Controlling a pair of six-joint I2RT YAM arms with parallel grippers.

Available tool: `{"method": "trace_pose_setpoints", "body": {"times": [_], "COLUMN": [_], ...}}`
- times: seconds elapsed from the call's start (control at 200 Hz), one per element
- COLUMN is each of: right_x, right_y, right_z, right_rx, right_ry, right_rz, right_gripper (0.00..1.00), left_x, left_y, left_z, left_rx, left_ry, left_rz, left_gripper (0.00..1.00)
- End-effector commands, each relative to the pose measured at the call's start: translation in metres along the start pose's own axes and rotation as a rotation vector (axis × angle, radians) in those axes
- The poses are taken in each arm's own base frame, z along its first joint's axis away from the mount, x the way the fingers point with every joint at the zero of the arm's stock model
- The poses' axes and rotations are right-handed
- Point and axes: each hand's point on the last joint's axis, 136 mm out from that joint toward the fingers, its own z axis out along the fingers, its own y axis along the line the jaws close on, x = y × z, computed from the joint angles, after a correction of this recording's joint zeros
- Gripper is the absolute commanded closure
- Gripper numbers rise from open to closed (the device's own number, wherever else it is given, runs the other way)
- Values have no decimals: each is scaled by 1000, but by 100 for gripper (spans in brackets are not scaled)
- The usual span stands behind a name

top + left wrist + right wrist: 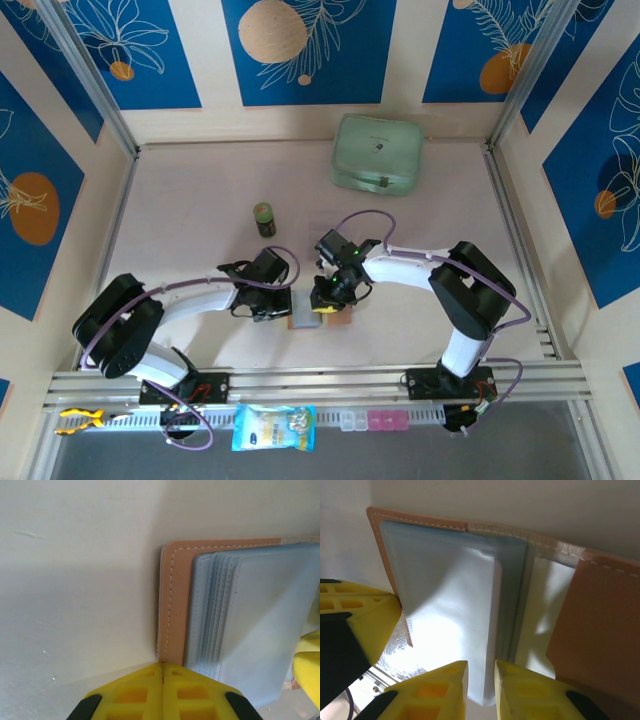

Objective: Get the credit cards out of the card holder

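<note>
The tan card holder (318, 320) lies open on the table between my two grippers. My left gripper (283, 310) is shut, its tips (163, 665) resting against the stitched tan edge of the card holder (179, 595), beside a stack of pale clear sleeves (260, 620). My right gripper (481, 665) stands with its jaws a little apart. The lower edge of one pale sleeve (455, 605) lies in that gap. The card holder's tan flap (600, 630) is folded out to the right. The credit cards are hidden.
A mint-green case (377, 153) sits at the back of the table and a small green-lidded jar (264, 218) stands left of centre. On the near rail lie a blue packet (273, 427), small pink and clear boxes (372, 420) and a yellow tool (78, 420).
</note>
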Motion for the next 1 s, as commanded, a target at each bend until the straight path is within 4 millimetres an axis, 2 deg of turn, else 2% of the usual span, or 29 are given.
{"method": "trace_pose_setpoints", "body": {"times": [0.0,0.475,0.66,0.795,0.995], "right_x": [2,5,4,4,4], "right_y": [-3,-13,1,15,17], "right_z": [0,1,-10,-10,-12], "right_rx": [27,74,45,-15,13], "right_ry": [8,9,-13,-10,-22], "right_rz": [9,18,-13,-23,-28], "right_gripper": [78,82,84,78,79], "left_x": [0,-1,-2,-3,-2], "left_y": [3,1,0,-2,0], "left_z": [-5,-10,-11,-11,-9], "left_rx": [-37,-35,-31,-21,-34], "left_ry": [-4,-18,-23,-25,-16], "left_rz": [18,23,22,24,21], "left_gripper": [95,94,94,94,94]}}
